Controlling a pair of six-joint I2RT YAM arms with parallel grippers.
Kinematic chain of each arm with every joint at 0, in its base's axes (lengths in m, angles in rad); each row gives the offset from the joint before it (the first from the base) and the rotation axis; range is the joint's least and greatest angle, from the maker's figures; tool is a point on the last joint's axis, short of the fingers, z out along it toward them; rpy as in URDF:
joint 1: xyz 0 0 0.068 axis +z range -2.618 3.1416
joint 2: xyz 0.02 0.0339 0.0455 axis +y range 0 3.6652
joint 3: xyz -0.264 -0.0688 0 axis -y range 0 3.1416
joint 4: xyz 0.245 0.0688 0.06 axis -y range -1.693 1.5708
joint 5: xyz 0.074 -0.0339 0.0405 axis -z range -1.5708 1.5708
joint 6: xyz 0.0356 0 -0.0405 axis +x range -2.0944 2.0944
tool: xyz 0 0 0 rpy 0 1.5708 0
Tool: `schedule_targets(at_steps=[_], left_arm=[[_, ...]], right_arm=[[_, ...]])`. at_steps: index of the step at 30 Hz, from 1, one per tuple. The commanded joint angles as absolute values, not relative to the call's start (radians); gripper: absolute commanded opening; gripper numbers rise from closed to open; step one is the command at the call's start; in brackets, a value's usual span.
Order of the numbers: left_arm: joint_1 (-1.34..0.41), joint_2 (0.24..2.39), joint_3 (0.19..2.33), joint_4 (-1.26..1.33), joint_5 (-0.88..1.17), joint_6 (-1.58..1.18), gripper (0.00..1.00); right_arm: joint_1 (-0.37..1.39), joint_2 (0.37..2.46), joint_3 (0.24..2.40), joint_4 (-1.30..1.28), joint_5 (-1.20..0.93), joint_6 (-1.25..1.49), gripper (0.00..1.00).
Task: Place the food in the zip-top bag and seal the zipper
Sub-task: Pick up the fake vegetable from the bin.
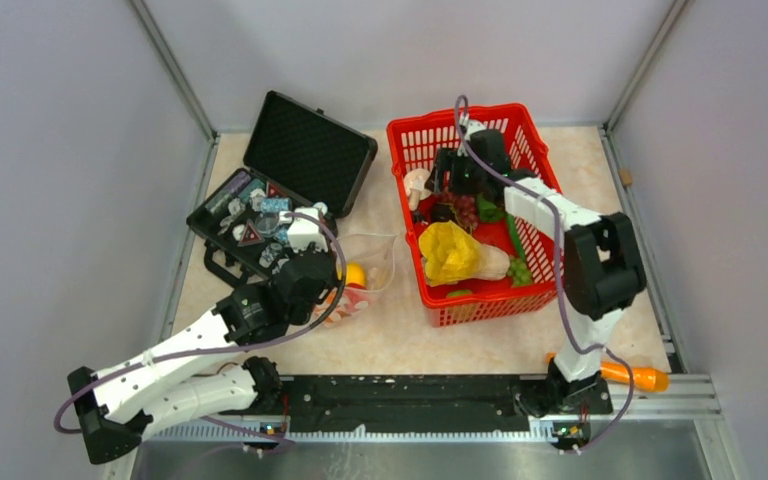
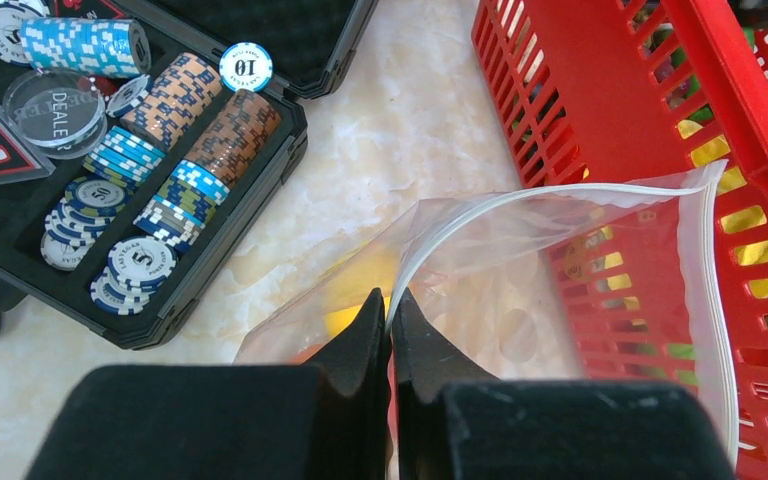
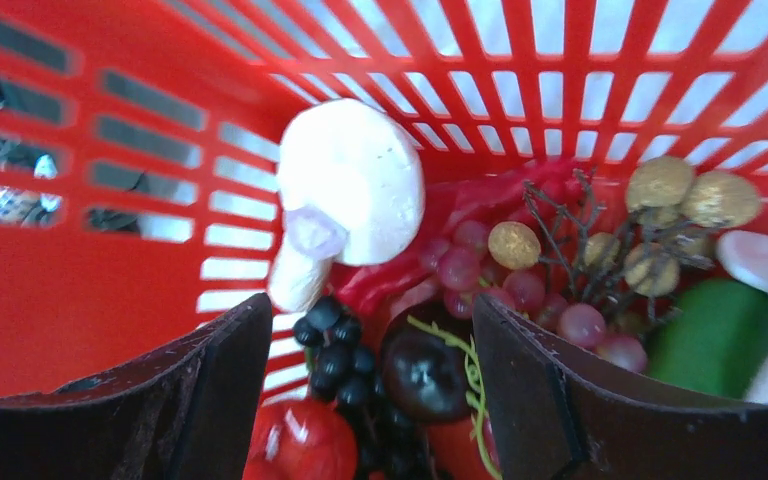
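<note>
Zip-top bag [image 2: 560,290] lies on the table [image 1: 400,340] between the black case [image 1: 310,150] and the red basket [image 1: 480,302], and its mouth is held up and open. We see the left gripper [image 2: 392,300] with its jaws pressed together, pinching the bag at the zipper [image 2: 580,193] edge. A yellow fruit [image 1: 356,272] shows through the plastic.

The left arm lies low, bent from its base out to the left and then back forward and to the right, with the wrist just beside the case. The right arm stands up from its base, bends at the elbow and reaches back over the basket, so that the right gripper [image 3: 370,310] points down into the far left part of it. Its jaws are spread wide above the food: a white mushroom [image 3: 350,180], pink grapes [image 3: 480,265] and dark grapes [image 3: 345,350].

We find the table pale, with a marble-like pattern. Poker chips [image 2: 190,130] fill the open case. Grey walls with metal posts close the space on three sides.
</note>
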State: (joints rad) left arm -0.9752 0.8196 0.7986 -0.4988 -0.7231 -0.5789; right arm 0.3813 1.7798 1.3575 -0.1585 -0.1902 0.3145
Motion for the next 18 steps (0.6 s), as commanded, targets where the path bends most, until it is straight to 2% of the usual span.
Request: schedule_targets(at_steps=[1,11,12,14,17,18], left_arm=[[-0.973,0.825,0.813,-0.501,-0.74,-0.611,0.04],[-0.973,0.773,0.804,-0.519,-0.729,-0.595,0.05],[-0.971,0.771,0.804,-0.519,-0.731,-0.586,0.05],[-0.969,0.773,0.81,-0.522,-0.741,-0.568,0.05],[-0.968,0.775,0.82,-0.541,-0.743,-0.561,0.05],[-0.968,0.773,0.82,-0.548,-0.747,-0.566,0.05]], right_arm=[[0.365,1.877,1.374,0.103,-0.239,0.433,0.71],[0.365,2.056,1.444,0.205,-0.253,0.552,0.7],[0.365,2.073,1.449,0.223,-0.279,0.558,0.64],[0.366,2.073,1.447,0.252,-0.318,0.558,0.45],[0.367,2.035,1.389,0.329,-0.314,0.569,0.26],[0.367,2.014,1.375,0.328,-0.302,0.561,0.24]])
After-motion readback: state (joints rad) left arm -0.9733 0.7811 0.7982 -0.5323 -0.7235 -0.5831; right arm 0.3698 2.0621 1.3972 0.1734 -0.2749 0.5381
